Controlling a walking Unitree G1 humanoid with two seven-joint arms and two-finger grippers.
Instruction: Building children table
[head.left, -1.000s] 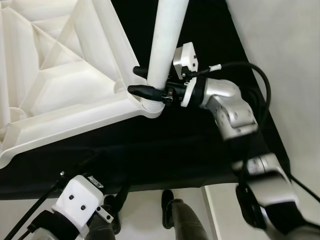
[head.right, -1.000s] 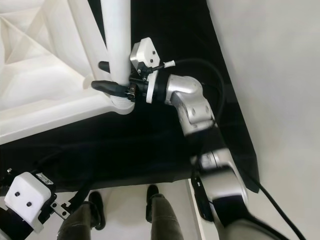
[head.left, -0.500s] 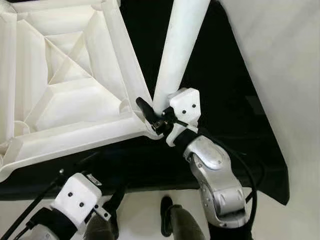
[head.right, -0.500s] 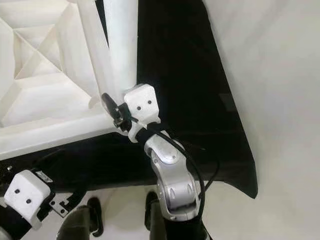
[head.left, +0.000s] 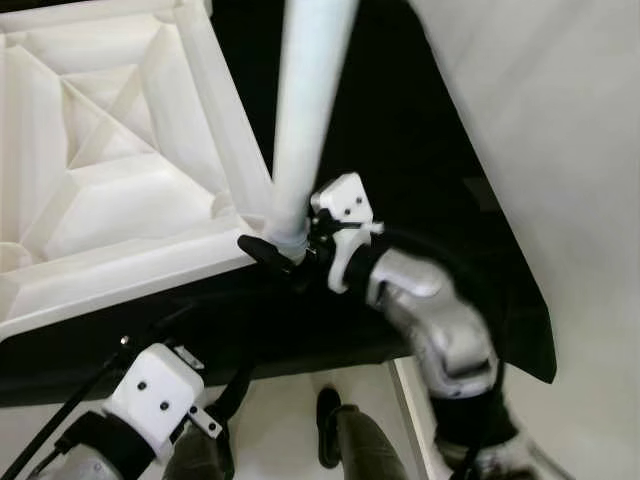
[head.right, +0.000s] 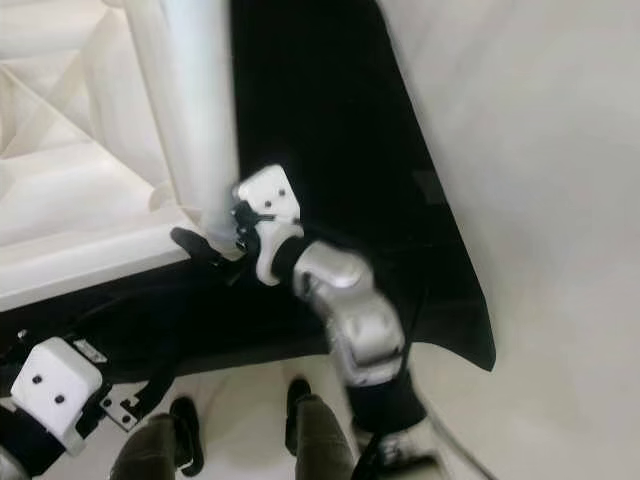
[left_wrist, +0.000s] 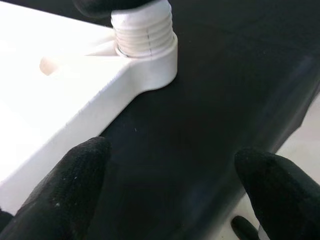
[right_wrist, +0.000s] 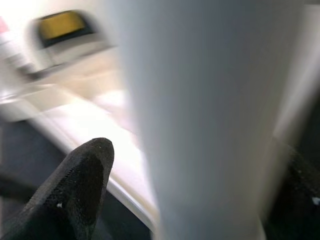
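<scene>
I've got the right gripper (head.left: 283, 255) open around the base of the white table leg (head.left: 308, 110), one black finger (head.left: 262, 250) poking out on the near side of the leg, the other hidden behind it; in the right wrist view the leg (right_wrist: 210, 115) stands between the two black fingers (right_wrist: 75, 185), blurred, with room to spare between them. The gripper sits just above the leg's threaded end (left_wrist: 142, 30), which I see standing in the round corner socket (left_wrist: 155, 65) of the upturned white tabletop (head.left: 110, 190). Some threads are showing above the socket rim there, so the leg is not seated all the way down. The leg rises steeply from that near right corner, tilted a little, up past the top edge of the head view. The tabletop lies underside up, its ribbed pockets (head.left: 120, 130) facing me, and I can make out nothing lying in them. It rests on a black cloth (head.left: 420, 150) spread over the work table (head.left: 570, 150). My left gripper (left_wrist: 170, 190) hangs low with its fingers spread wide apart, holding nothing, hovering above the cloth near the tabletop's edge and pointing at that same corner socket; its white wrist housing (head.left: 155, 395) shows at the bottom left of the head view. Down at the bottom edge I see a dark shoe and trouser leg (head.left: 345, 440) on the pale floor, just past the cloth's edge.
</scene>
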